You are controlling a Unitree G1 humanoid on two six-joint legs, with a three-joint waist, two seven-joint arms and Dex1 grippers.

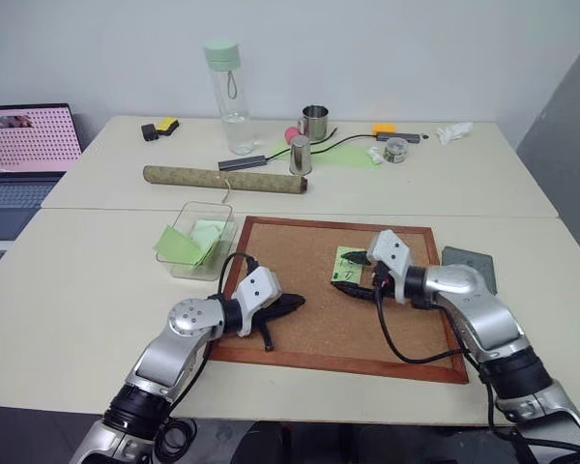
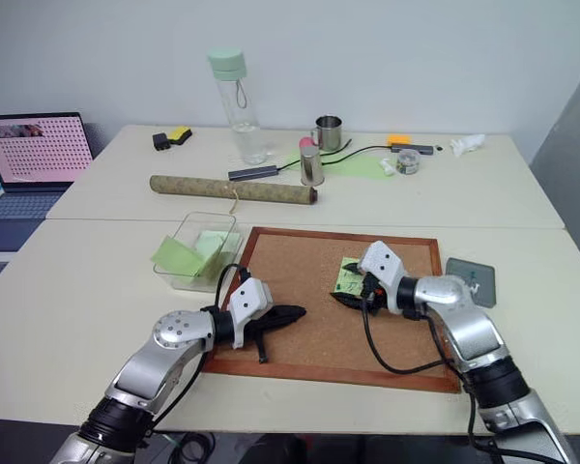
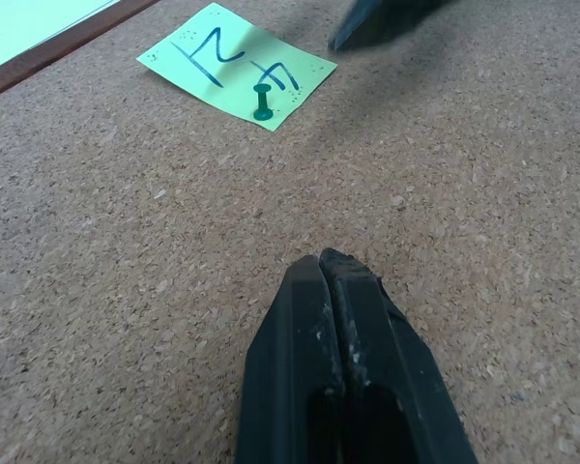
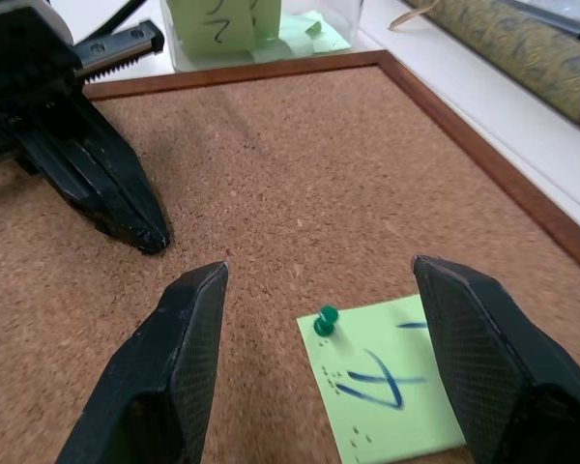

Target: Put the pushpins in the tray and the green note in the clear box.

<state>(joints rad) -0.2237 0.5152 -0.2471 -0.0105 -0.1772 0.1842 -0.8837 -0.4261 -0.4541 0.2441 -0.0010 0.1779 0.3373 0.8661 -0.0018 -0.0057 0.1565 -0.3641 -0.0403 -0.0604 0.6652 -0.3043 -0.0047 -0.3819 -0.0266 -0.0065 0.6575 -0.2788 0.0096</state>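
while the left claw [image 3: 333, 280] rests shut, the right claw [image 4: 319, 290] gapes above the green note [image 4: 391, 387].

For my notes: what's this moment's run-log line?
left pincer shut | right pincer open over green pushpin | marked light-green paper note pinned

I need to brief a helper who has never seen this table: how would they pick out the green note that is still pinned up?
Find the wood-framed cork board at the near middle of the table. The green note lies on the cork near its far right part, just ahead of the open right gripper. Unlike the green notes in the clear box left of the board, a green pushpin holds it down.
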